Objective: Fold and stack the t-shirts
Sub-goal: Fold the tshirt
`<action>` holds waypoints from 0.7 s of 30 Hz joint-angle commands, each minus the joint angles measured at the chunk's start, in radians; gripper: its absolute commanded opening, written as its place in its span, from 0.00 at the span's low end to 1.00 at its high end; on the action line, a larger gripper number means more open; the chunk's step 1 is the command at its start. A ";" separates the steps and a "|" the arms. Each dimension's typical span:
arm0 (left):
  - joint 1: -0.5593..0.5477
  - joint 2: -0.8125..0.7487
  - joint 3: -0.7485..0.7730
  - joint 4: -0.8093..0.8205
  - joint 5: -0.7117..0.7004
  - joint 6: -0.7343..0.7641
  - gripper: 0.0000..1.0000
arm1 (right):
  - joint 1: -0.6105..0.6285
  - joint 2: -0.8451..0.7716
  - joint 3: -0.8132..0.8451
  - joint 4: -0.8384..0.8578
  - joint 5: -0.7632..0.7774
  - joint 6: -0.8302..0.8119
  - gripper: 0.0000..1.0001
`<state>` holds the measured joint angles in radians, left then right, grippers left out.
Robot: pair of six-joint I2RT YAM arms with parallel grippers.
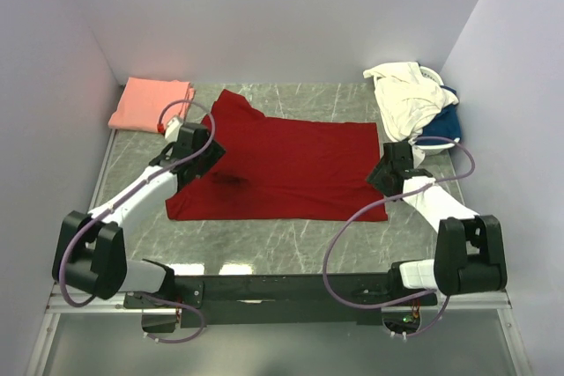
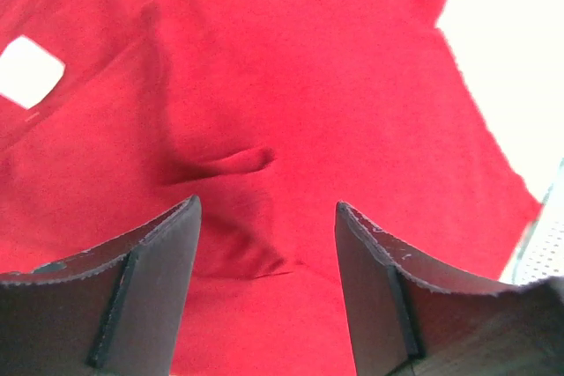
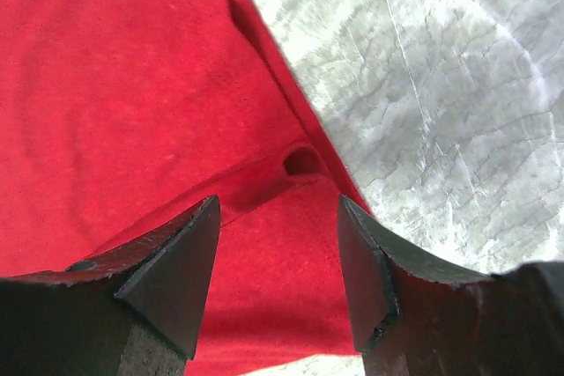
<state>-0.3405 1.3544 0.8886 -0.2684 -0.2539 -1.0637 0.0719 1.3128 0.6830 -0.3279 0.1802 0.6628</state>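
Note:
A deep red t-shirt (image 1: 291,165) lies spread flat across the middle of the marble table (image 1: 291,244), one sleeve sticking out toward the back left. My left gripper (image 1: 211,151) hovers over the shirt's left part, jaws open and nothing between them; the left wrist view shows red cloth (image 2: 291,112) with a small crease and a white neck label (image 2: 31,70). At the shirt's right edge my right gripper (image 1: 381,173) stands open above a folded hem (image 3: 291,173). A folded salmon pink t-shirt (image 1: 152,103) rests at the back left.
At the back right, a crumpled heap of cream-white t-shirts (image 1: 404,94) and a blue one (image 1: 445,119) sits in a white basket (image 1: 441,140). White walls close in the table on three sides.

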 commanded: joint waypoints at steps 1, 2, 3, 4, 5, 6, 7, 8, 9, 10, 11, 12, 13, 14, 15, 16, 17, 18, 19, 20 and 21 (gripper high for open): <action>0.011 -0.046 -0.082 -0.003 -0.021 -0.036 0.67 | -0.009 0.045 0.042 0.020 0.016 0.014 0.62; 0.014 -0.052 -0.111 -0.002 -0.019 -0.036 0.67 | -0.011 0.054 0.056 0.023 0.016 0.014 0.61; 0.021 -0.060 -0.125 0.004 -0.018 -0.032 0.66 | -0.015 0.069 0.064 0.023 0.019 0.015 0.61; 0.027 -0.073 -0.138 0.006 -0.015 -0.032 0.65 | -0.015 0.080 0.072 0.024 0.018 0.015 0.59; 0.034 -0.083 -0.152 0.011 -0.010 -0.032 0.65 | -0.017 0.086 0.078 0.023 0.019 0.015 0.59; 0.049 -0.090 -0.181 0.014 -0.004 -0.027 0.65 | -0.018 0.103 0.090 0.023 0.019 0.015 0.57; 0.058 -0.106 -0.195 0.012 -0.001 -0.027 0.64 | -0.020 0.109 0.095 0.021 0.018 0.015 0.52; 0.066 -0.112 -0.207 0.011 0.004 -0.027 0.63 | -0.021 0.117 0.099 0.021 0.013 0.017 0.48; 0.084 -0.121 -0.233 0.011 0.005 -0.025 0.63 | -0.023 0.123 0.105 0.021 0.008 0.018 0.45; 0.092 -0.138 -0.247 0.011 0.005 -0.024 0.62 | -0.026 0.123 0.108 0.021 0.007 0.018 0.35; 0.098 -0.150 -0.260 0.009 0.001 -0.022 0.61 | -0.026 0.123 0.110 0.020 0.007 0.020 0.28; 0.109 -0.168 -0.279 0.003 -0.004 -0.025 0.61 | -0.024 0.126 0.112 0.018 0.010 0.018 0.16; 0.113 -0.178 -0.289 0.000 -0.008 -0.024 0.60 | -0.026 0.126 0.116 0.015 0.013 0.018 0.12; 0.116 -0.187 -0.298 -0.005 -0.015 -0.025 0.60 | -0.029 0.131 0.118 0.010 0.016 0.017 0.11; 0.124 -0.193 -0.313 -0.006 -0.025 -0.028 0.60 | -0.030 0.138 0.122 0.007 0.019 0.012 0.09; 0.127 -0.207 -0.321 -0.011 -0.030 -0.030 0.58 | -0.035 0.141 0.124 0.004 0.024 0.012 0.07; 0.138 -0.207 -0.333 -0.015 -0.034 -0.039 0.57 | -0.046 0.147 0.127 0.001 0.028 0.012 0.07; 0.143 -0.210 -0.338 -0.017 -0.035 -0.039 0.57 | -0.053 0.157 0.128 0.000 0.028 0.012 0.05; 0.149 -0.209 -0.341 -0.022 -0.033 -0.042 0.56 | -0.063 0.160 0.128 0.003 0.018 0.011 0.05; 0.155 -0.206 -0.349 -0.023 -0.031 -0.044 0.55 | -0.067 0.163 0.130 0.004 0.015 0.012 0.05; 0.167 -0.202 -0.352 -0.022 -0.022 -0.041 0.54 | -0.066 0.166 0.130 0.006 0.013 0.014 0.05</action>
<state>-0.1951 1.1641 0.5507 -0.2840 -0.2604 -1.0935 0.0212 1.4673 0.7727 -0.3267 0.1745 0.6750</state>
